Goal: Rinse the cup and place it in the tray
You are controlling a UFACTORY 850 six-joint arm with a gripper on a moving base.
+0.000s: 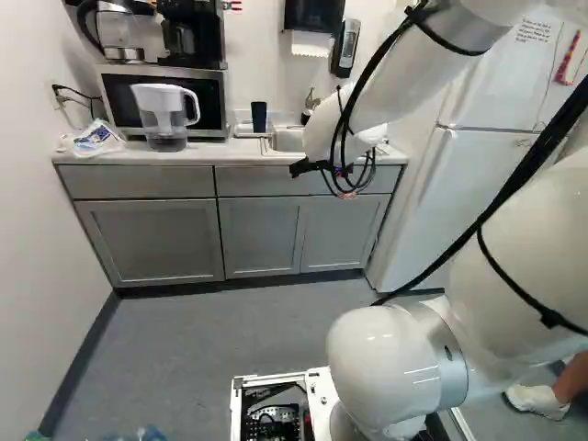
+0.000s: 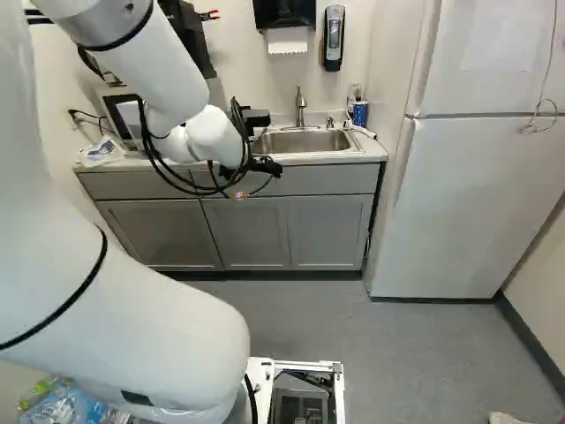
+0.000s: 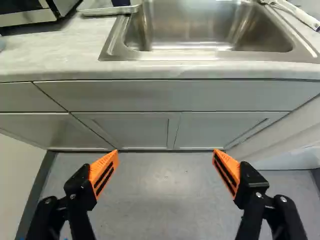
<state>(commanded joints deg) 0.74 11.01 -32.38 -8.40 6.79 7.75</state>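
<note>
**At risk of a toppled cup on a crooked reach**

Spread wide at the fingers (image 3: pixel 106 165), with nothing pinched between. Poised over the floor (image 3: pixel 165 185), just short of the counter (image 3: pixel 65 52). Liable to knock the counter's front edge if driven forward without enough lift.

Farther out, ahead and off to one side: the dark cup (image 1: pixel 259 116), upright in the tray (image 3: pixel 107 11), just beside the sink (image 3: pixel 215 25). Impossible to tell from here whether rinsed or unrinsed. If unrinsed, likely due for a pickup next. Easy to tip or shove with one finger landing before the other, given so much sideways offset to correct. Awkward, too, to see in the wrist view, with only the lower part in sight, and so prone to a grasp set too high or too low.

Past that, at risk of bumping the microwave (image 1: pixel 209 96) or the pitcher (image 1: pixel 163 115) on a swing carried too far beyond the tray. Over the sink, apt to hit the faucet (image 2: pixel 301 108) with the cup, or to snag the looped cables (image 1: pixel 371 65) there. Once wet, probably slippery, and quick to slide out of a light or slanted pinch.
</note>
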